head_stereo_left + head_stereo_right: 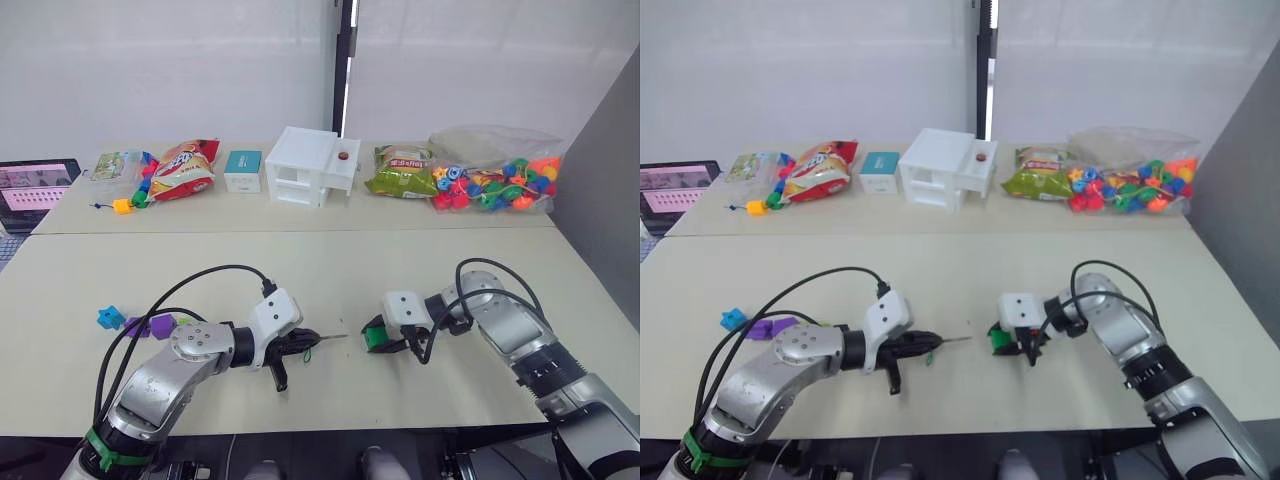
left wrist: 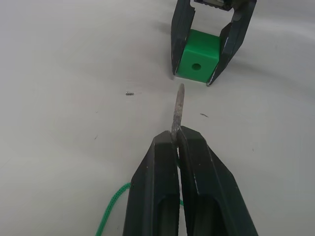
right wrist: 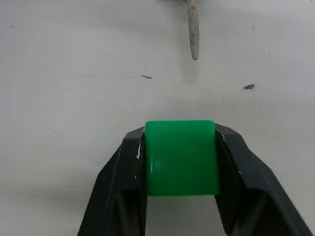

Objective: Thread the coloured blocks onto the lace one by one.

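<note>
Green block [image 2: 198,57] sits clamped between the two black fingers of my right gripper [image 1: 378,338], low over the near table [image 1: 330,275], and I will place everything else from that block. Its hole faces toward my left gripper [image 2: 176,140], as I can see in the left wrist view. My left gripper is closed tight on the lace [image 2: 178,110], pinching it just behind the stiff pale tip, which sticks out from the fingertips and points at the green block. The tip is near the block but clearly apart from it; bare tabletop shows between them in both wrist views. Behind my left fingers the green cord of the lace trails back along the table, away from the block.

Well off on my left side of the green block, past my left arm, I see the waiting blocks near the table's edge: a light blue block [image 1: 109,318], and beside it two purple blocks [image 1: 150,326] lying close together. A sliver of green shows next to the purple ones, but I cannot tell what it is.

Far beyond the green block, on the rear table, a clear bag of mixed beads [image 1: 497,185] lies on my right side, a white box [image 1: 309,166] stands about straight ahead, and snack bags [image 1: 184,168] lie on either side of it.
</note>
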